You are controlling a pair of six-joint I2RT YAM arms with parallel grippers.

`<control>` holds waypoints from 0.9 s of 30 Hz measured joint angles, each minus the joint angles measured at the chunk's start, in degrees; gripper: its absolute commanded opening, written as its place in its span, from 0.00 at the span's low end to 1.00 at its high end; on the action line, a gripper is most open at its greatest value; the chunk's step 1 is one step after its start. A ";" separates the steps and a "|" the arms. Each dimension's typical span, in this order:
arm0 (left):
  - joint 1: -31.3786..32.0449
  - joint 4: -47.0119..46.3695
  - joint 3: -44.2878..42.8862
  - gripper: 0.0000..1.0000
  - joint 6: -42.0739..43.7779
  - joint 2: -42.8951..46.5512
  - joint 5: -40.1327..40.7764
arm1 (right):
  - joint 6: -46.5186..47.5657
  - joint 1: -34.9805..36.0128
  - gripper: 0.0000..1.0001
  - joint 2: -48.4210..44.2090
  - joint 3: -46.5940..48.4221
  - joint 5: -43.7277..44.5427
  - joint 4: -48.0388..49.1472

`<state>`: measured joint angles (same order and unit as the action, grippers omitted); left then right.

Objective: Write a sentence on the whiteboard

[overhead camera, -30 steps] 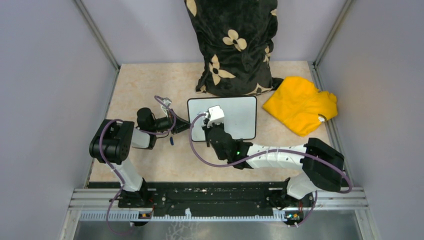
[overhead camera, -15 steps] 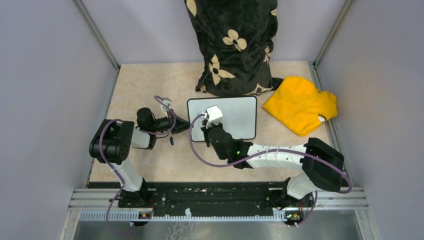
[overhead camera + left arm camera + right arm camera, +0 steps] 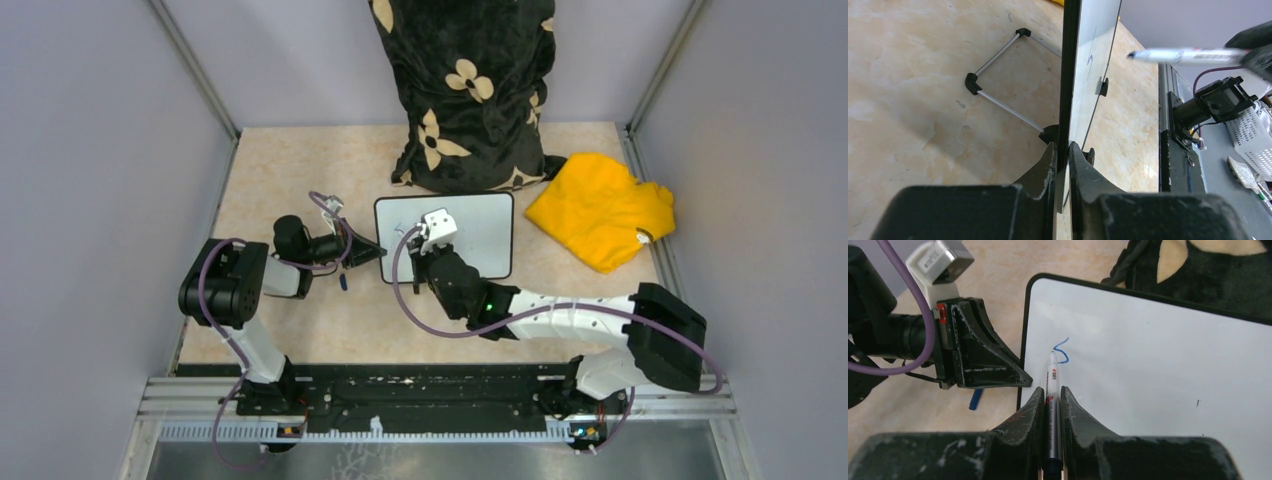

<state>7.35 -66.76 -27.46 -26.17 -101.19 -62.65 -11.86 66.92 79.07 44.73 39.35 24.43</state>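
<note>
A beige marbled tabletop (image 3: 290,170) sits between plain grey walls with aluminium corner rails. On the left, the left gripper (image 3: 1062,150) reaches in sideways, its two fingers pinched on the left edge of the whiteboard (image 3: 480,230), gripping the thin dark frame. A small blue piece (image 3: 975,399) lies on the table just beside and below that gripper. The left wrist view shows the board edge-on, with a wire stand (image 3: 993,55) with black corner caps on its back side.

The whiteboard stands at the middle of the table, in front of the pillow. The sentence (image 3: 1061,351) is so far only one blue "s" near the top left corner. A tiny dark speck shows further right on the white face.

The right gripper (image 3: 1051,392) has its fingers clamped together on a marker (image 3: 1053,375), whose tip is held clear of the board. The barrel carries red and dark print that is too small to read.

A black pillow (image 3: 465,90) with cream flowers leans at the back, and a crumpled yellow cloth (image 3: 600,208) lies right of the board.
</note>
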 measured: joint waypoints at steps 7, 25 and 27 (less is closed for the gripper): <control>0.00 0.00 0.00 0.00 0.00 0.00 0.00 | 1.16 -0.85 0.00 -2.84 -0.17 1.36 -0.44; 0.00 0.00 0.00 0.00 -0.02 0.00 -0.04 | 1.16 -1.99 0.00 -0.76 -0.15 1.05 -1.33; 0.00 0.00 0.00 0.00 0.00 0.00 -0.04 | 1.16 -2.23 0.00 -0.55 -0.15 0.87 -1.38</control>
<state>7.35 -66.76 -27.46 -26.17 -101.19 -62.70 -10.70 64.69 78.52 44.58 40.23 23.05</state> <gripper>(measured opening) 0.136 0.126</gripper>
